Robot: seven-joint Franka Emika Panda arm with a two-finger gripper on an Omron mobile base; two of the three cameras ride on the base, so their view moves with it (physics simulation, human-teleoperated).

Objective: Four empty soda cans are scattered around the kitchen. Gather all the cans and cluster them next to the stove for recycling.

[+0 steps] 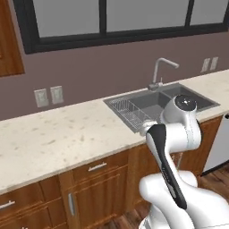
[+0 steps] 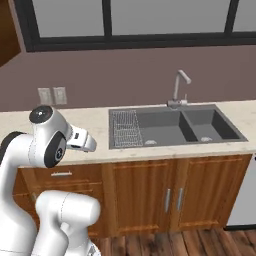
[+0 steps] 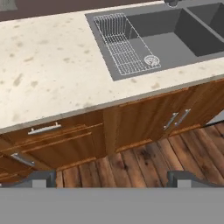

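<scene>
On the tabletop (image 2: pixel 95 125) right of you, the sink (image 2: pixel 175 125) holds a wire rack (image 2: pixel 125 129); your gripper (image 3: pixel 112 178) gapes wide, holding nothing.

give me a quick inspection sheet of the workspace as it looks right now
surface: pale speckled stone countertop over brown wooden cabinets
job's things: nothing seen, neither soda cans nor stove
clutter: wire drying rack sitting in the left end of the dark grey double-basin sink
hand: two small dark finger tips spread wide apart, holding nothing, looking down at the cabinet fronts and wooden plank floor
cables: nothing seen
surroundings: silver curved faucet behind the sink, white wall outlets, dark-framed window, mauve wall
</scene>
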